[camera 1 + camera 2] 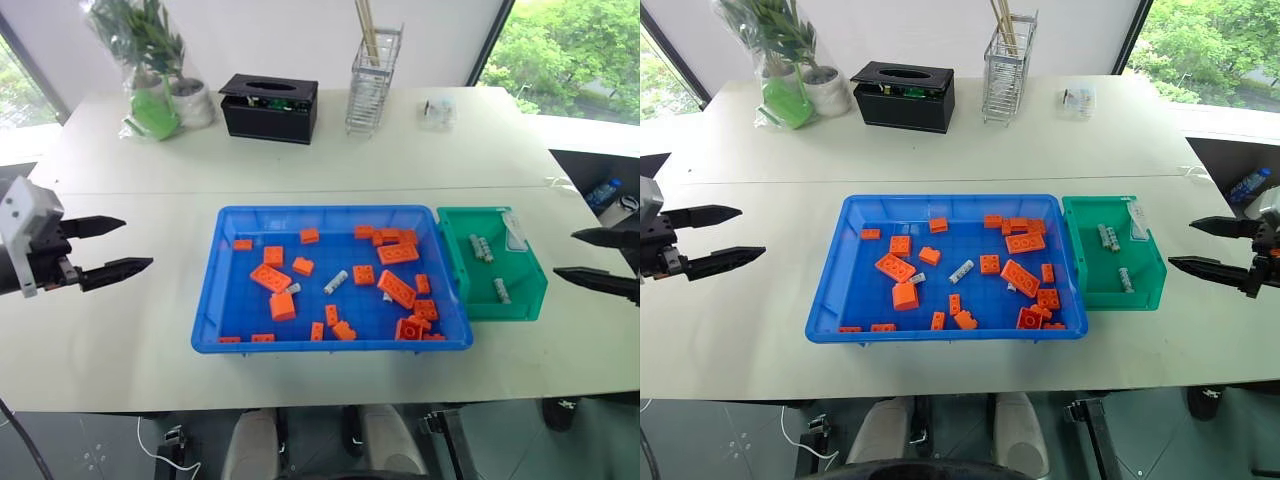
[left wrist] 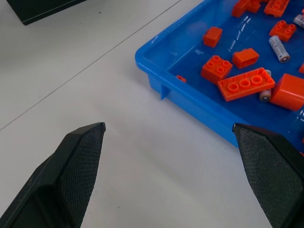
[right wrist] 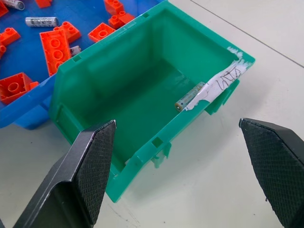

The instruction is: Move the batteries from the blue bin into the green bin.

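The blue bin (image 1: 330,211) lies mid-table, strewn with orange bricks (image 1: 271,277). Silver batteries lie among them: one (image 1: 336,281) near the centre, another (image 2: 266,94) half tucked under a long brick. Touching the blue bin's right side is the green bin (image 1: 455,265), with batteries (image 1: 481,247) on its floor. My left gripper (image 1: 138,243) hovers open above the bare table left of the blue bin, holding nothing. My right gripper (image 1: 564,254) is open just right of the green bin. In the right wrist view its empty fingers frame the bin and a battery (image 3: 190,97) by a paper label.
Along the far side of the table stand a bagged potted plant (image 1: 150,70), a black tissue box (image 1: 268,106), a wire holder with sticks (image 1: 372,80) and a small clear packet (image 1: 437,110). Bare tabletop spreads on both sides of the bins.
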Available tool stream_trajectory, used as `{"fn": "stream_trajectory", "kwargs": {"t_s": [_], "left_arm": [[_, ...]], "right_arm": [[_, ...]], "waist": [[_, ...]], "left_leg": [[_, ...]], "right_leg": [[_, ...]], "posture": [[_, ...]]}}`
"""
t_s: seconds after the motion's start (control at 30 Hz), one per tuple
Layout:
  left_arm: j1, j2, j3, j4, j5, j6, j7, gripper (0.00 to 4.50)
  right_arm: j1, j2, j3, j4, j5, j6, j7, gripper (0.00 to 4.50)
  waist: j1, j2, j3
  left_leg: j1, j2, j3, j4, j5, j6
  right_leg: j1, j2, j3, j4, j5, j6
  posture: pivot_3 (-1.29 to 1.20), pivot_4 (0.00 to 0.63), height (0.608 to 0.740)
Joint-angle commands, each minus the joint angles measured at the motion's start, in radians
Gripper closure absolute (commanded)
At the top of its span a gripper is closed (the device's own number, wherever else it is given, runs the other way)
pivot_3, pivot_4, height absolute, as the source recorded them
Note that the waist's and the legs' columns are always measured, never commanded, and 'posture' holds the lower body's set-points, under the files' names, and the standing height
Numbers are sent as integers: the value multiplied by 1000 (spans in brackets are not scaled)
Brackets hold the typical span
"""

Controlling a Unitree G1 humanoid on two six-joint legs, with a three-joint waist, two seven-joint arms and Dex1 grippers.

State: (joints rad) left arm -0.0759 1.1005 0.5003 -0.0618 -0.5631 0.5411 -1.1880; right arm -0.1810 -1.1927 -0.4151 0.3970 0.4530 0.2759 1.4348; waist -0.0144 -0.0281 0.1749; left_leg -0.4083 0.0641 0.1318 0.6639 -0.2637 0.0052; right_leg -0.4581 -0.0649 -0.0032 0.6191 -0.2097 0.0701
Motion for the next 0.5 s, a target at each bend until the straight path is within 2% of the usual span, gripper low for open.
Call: {"fn": "stream_trajectory", "kwargs": {"t_s": [0.03,0.3,0.5], "left_arm": [[-17,3,47,-9,-11,-21,4,0],[-32,-6,43,1,-17,-16,25,0],[-53,-15,19,-24,-43,6,28,0]], "right_arm": [[-20,-2,-20,10,10,-13,11,205],[-33,-23,-8,53,-10,-55,39,205],[-114,-44,33,112,-26,-24,64,205]], "waist": [[0,0,0],[-1,0,0],[-2,0,0]], "left_leg": [[0,0,0,0,0,0],[0,0,0,0,0,0],[0,0,0,1,0,0]], "right_leg": [[0,0,0,0,0,0],[0,0,0,1,0,0],[0,0,0,1,0,0]], "posture": [[0,150,736],[0,150,736],[0,150,736]]}}
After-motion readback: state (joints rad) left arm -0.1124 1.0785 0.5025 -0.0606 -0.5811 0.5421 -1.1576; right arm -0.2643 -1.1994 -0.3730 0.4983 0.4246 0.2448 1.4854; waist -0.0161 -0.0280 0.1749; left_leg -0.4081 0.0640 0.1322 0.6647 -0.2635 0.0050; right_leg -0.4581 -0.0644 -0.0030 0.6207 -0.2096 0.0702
